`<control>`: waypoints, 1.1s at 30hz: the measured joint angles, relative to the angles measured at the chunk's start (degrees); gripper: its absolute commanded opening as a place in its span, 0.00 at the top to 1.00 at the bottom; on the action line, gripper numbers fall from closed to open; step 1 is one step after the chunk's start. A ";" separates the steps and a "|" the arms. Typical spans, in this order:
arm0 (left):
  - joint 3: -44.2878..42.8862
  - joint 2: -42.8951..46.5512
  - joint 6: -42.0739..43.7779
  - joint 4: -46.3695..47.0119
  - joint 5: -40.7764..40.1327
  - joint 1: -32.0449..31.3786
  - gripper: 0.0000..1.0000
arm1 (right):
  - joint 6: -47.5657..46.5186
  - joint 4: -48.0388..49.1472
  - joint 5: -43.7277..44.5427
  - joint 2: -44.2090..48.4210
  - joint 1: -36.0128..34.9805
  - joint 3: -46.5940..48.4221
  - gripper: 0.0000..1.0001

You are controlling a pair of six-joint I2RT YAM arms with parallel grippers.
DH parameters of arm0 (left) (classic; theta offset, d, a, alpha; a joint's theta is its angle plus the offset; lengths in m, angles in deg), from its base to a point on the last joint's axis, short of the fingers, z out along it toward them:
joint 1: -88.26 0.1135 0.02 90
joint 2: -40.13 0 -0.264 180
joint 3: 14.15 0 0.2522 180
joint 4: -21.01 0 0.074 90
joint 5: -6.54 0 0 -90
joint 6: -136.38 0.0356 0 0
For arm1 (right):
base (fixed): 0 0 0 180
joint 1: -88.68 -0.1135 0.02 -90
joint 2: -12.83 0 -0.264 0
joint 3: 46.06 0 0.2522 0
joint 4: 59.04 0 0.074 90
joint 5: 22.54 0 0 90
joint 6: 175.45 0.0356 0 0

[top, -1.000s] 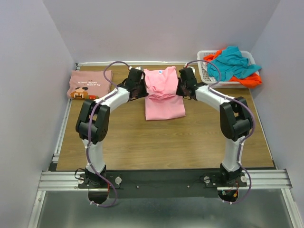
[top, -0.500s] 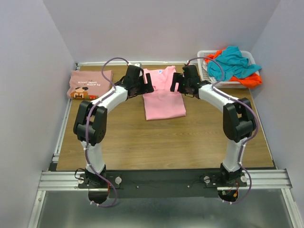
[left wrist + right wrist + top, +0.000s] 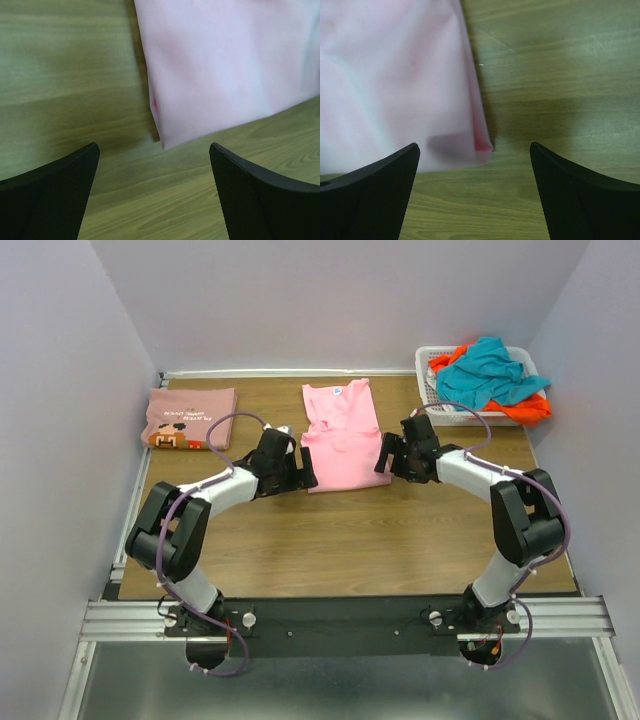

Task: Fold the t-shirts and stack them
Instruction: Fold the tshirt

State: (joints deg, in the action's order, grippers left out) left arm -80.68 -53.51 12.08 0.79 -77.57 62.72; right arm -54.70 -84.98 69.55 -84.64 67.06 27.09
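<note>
Both grippers gape open. Our left gripper and right gripper flank the near corners of the light-pink tee.

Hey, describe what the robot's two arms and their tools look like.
The left arm and right arm have white links, bulky black joints and a looping purple cable each. The left tool and right tool are black, their fingers finely mesh-textured.

White slatted basket at the far right corner of the wooden table, metal rail along its near edge.
</note>
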 measured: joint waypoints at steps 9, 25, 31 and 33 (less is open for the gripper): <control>1.86 0.13 -1.68 2.16 0.35 -0.81 0.02 | 2.91 -0.39 -0.07 -2.95 0.96 -0.87 0.47; 2.78 -1.09 -3.06 4.33 0.94 -2.34 0.35 | 5.64 5.49 -4.50 -0.66 1.07 -7.98 0.97; 3.10 -2.89 -3.37 5.53 1.33 -2.34 0.62 | 6.10 7.13 -5.31 -0.48 1.07 -8.92 0.99; 3.08 -3.61 -3.39 6.08 1.55 -2.36 0.76 | 6.27 7.65 -5.51 -0.39 1.07 -9.29 0.99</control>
State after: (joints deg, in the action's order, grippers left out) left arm -77.60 -57.12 8.69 6.86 -76.02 60.36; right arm -48.43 -77.33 64.04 -85.04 68.13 17.80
